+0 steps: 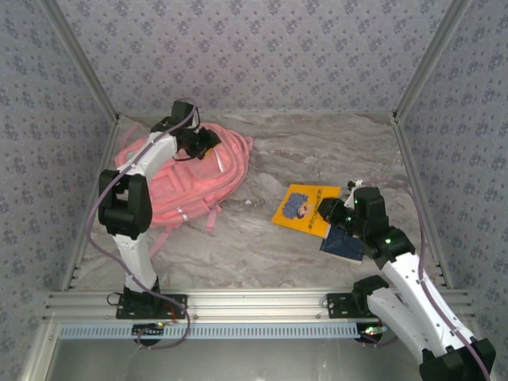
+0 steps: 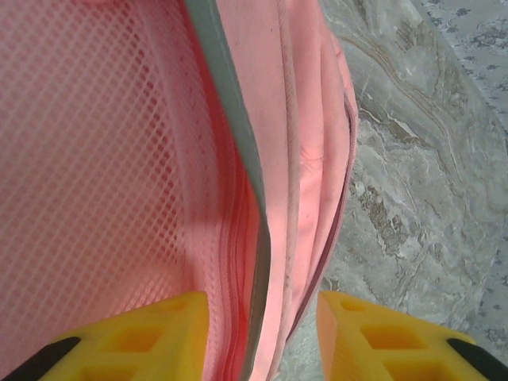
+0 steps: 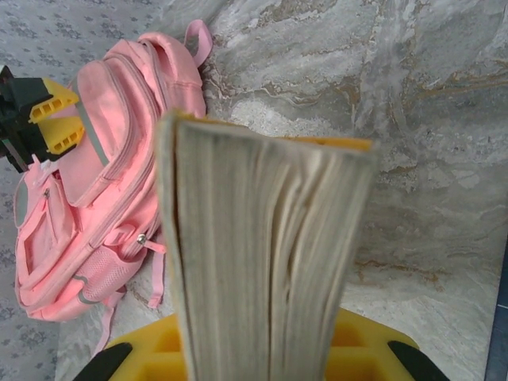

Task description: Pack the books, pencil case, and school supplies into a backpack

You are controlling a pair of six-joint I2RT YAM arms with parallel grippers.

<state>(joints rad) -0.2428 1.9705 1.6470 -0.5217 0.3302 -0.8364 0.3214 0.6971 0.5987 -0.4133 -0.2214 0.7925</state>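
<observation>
— Left gripper (image 2: 260,308) first: how wide does it stand?
— Partly open. Its wrist view shows two yellow ribbed fingers (image 2: 159,337) straddling the rim of the large pink fabric backpack (image 2: 305,159). A grey trim strip and a stitched seam run up between them. Pink mesh lies to the left, and a sliver of the marbled grey counter (image 2: 413,198) shows beside the right finger, so the fingers are not clamped on the fabric.
— And from above?
— The top view puts that gripper (image 1: 205,143) at the far end of the backpack (image 1: 186,182), which lies flat at the far left of the counter.
— Right gripper (image 3: 262,337)?
— Closed on the yellow-orange book (image 3: 262,238). Its wrist view faces the rough cream page edges, upright between the fingers, with an orange cover edge along the top. The backpack (image 3: 95,198) lies beyond to the left, showing zip pockets and straps.
— What does the top view add?
— The book's printed yellow cover (image 1: 303,208), right of centre, with the gripper (image 1: 333,211) at its right edge. A dark navy book (image 1: 343,243) lies just nearer, partly beneath the arm. Whether the yellow-orange book is off the counter, I cannot tell.
</observation>
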